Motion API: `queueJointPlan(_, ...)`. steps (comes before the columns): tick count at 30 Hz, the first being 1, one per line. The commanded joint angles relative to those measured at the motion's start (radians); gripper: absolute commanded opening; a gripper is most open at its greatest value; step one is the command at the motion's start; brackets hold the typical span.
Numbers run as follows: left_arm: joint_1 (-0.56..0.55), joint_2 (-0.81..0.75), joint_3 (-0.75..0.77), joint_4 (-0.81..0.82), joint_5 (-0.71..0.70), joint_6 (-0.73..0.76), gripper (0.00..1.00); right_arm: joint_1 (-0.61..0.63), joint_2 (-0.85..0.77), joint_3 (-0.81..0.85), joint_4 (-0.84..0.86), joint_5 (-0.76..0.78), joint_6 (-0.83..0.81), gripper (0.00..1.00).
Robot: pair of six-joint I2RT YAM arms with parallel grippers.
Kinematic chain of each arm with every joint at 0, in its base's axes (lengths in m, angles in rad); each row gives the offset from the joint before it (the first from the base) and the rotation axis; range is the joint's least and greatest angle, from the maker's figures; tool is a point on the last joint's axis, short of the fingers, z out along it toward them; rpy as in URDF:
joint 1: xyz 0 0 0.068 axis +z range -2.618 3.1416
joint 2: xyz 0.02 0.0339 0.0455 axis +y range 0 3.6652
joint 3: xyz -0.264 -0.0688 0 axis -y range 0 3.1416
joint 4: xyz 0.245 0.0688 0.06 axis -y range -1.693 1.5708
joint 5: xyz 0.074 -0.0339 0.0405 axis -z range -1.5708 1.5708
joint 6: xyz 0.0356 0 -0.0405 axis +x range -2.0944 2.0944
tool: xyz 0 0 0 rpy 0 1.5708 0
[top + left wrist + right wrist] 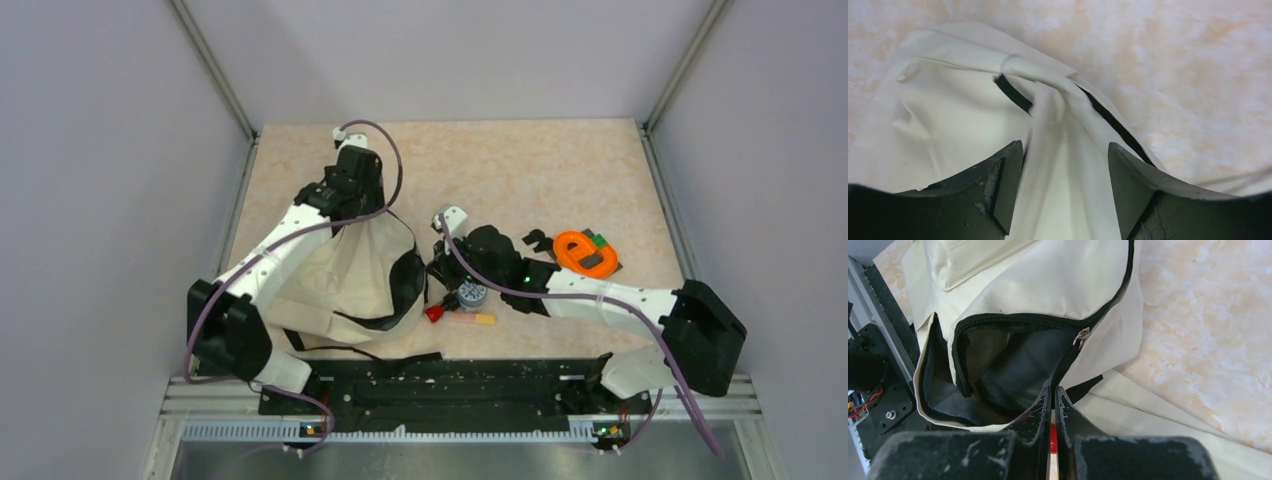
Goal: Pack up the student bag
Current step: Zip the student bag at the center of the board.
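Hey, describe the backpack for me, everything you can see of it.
The student bag is a soft cream canvas backpack with black zipper tape and thin black straps. It lies slumped on the table at the left, its main compartment unzipped and gaping toward the right, showing dark grey lining and a silver zipper pull. The left gripper is open above its far end, holding none of its fabric. The right gripper, fingers together, points into the opening.
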Motion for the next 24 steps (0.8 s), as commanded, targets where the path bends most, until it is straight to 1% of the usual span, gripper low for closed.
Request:
queueJointPlan(1,-0.087,-0.161,-0.081,0.059,0.038,-0.103,0.69,0.019,0.015,-0.009,0.085,-0.002,0.014,0.0)
queueJointPlan(3,-0.131,-0.194,-0.121,0.088,0.089,-0.136,0.71,0.019,0.022,-0.015,0.104,-0.001,0.014,0.0)
queueJointPlan(5,-0.159,-0.194,-0.137,0.083,0.133,-0.166,0.73,0.019,0.03,-0.016,0.115,-0.004,0.016,0.0)
queueJointPlan(10,-0.191,-0.152,-0.15,0.066,0.165,-0.2,0.73,0.021,0.044,-0.016,0.13,-0.015,0.017,0.0)
queueJointPlan(16,-0.212,-0.088,-0.134,0.072,0.219,-0.201,0.74,0.02,0.065,-0.021,0.148,-0.02,0.015,0.0)
queueJointPlan(20,-0.224,-0.06,-0.118,0.073,0.242,-0.183,0.76,0.02,0.081,-0.022,0.158,-0.013,0.006,0.0)
queueJointPlan(24,-0.229,-0.021,-0.09,0.023,0.241,-0.155,0.77,0.02,0.081,-0.016,0.158,0.0,0.0,0.0)
